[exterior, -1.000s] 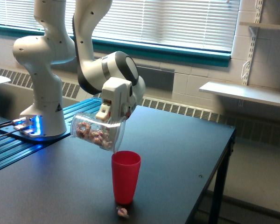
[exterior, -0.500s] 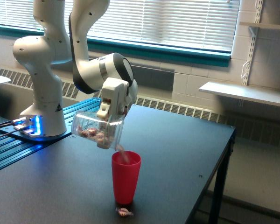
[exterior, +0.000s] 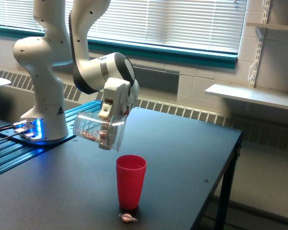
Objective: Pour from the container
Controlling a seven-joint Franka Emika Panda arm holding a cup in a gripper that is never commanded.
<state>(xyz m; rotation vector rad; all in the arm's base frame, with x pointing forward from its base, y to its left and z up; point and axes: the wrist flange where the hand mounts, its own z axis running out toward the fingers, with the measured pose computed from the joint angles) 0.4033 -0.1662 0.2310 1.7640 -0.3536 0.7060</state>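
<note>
Exterior view. Your workspace is a dark, matte table (exterior: 182,158) whose far edge and right corner stand out against a pale floor. Behind it you see white block walls, a long window (exterior: 173,21) with closed horizontal blinds above a teal sill, a grilled heater strip (exterior: 192,112) low along the wall, and white wall shelves (exterior: 252,96) at the exterior view's right. The white arm base (exterior: 41,91) stands at the exterior view's left on a ribbed blue-black platform, with a blue light glowing at its foot.

Your gripper (exterior: 111,109) is clamped on the container (exterior: 98,132), its fingers pressing the clear wall near the mouth end. You hold the container in the air, tipped close to horizontal, with its wide mouth toward the exterior view's right and angled slightly downward. It is see-through plastic with a faint sheen; a few pinkish-brown wrapped candies (exterior: 97,135) lie along its lower side, toward the closed end.

Below and just to the exterior view's right of the mouth stands a red cup (exterior: 131,181), upright on the table and apart from the container. You cannot see into the red cup from this angle. One loose wrapped candy (exterior: 127,218) lies on the table just in front of the cup's base, near the lower edge of the view.
</note>
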